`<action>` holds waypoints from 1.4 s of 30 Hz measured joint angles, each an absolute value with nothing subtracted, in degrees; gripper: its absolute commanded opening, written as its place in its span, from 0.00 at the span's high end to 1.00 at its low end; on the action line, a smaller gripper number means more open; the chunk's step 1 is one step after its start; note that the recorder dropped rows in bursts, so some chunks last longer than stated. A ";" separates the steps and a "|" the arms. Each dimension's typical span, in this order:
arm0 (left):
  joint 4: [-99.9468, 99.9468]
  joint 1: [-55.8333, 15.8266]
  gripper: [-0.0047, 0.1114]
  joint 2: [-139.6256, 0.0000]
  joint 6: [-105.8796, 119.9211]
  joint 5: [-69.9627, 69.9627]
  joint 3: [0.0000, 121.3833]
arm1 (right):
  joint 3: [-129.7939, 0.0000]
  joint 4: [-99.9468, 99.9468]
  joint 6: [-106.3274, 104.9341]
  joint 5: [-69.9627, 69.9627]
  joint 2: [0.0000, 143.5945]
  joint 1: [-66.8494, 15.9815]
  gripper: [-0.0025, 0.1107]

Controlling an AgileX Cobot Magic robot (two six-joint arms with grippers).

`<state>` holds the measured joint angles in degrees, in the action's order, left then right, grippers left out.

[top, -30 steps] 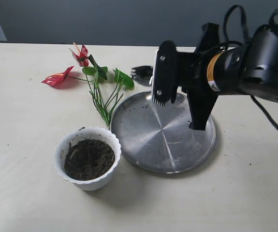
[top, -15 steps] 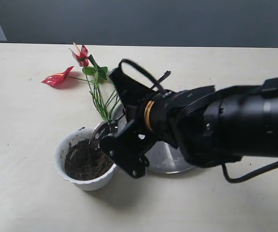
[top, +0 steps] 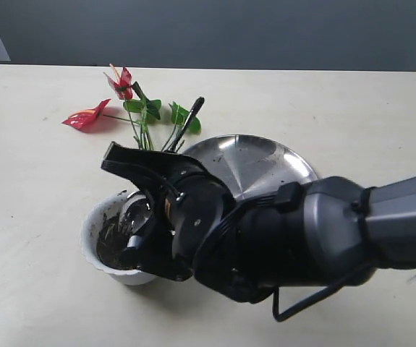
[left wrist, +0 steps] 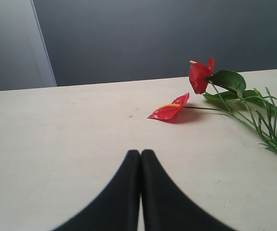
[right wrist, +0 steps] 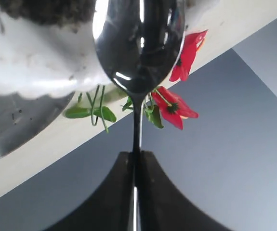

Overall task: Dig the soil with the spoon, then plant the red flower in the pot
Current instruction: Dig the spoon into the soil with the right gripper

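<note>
A pale cream tabletop [top: 381, 108] fills most of the scene, evenly lit with soft shadows. Behind it stands a dull grey-blue wall [top: 215, 32]; a lighter panel [left wrist: 13, 48] at one side may be a door.

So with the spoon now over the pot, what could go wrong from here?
The right gripper pinches only the thin handle of the spoon, so digging may twist it in the jaws. The small pot is not held and could tip or slide. Scooped soil may spill onto the table.
</note>
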<state>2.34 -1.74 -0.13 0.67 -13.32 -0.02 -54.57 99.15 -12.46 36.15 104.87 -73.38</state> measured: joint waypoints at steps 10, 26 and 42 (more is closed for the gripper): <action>2.34 -1.74 0.96 -0.13 0.67 -13.32 -0.02 | -55.09 99.52 -18.61 39.71 108.95 -77.43 0.98; 2.34 -1.74 0.96 -0.13 0.67 -13.32 -0.02 | -55.21 99.90 -19.06 43.87 110.05 -78.04 0.98; 2.34 -1.74 0.96 -0.13 0.67 -13.32 -0.02 | -55.21 99.99 -18.83 40.12 110.05 -79.55 0.98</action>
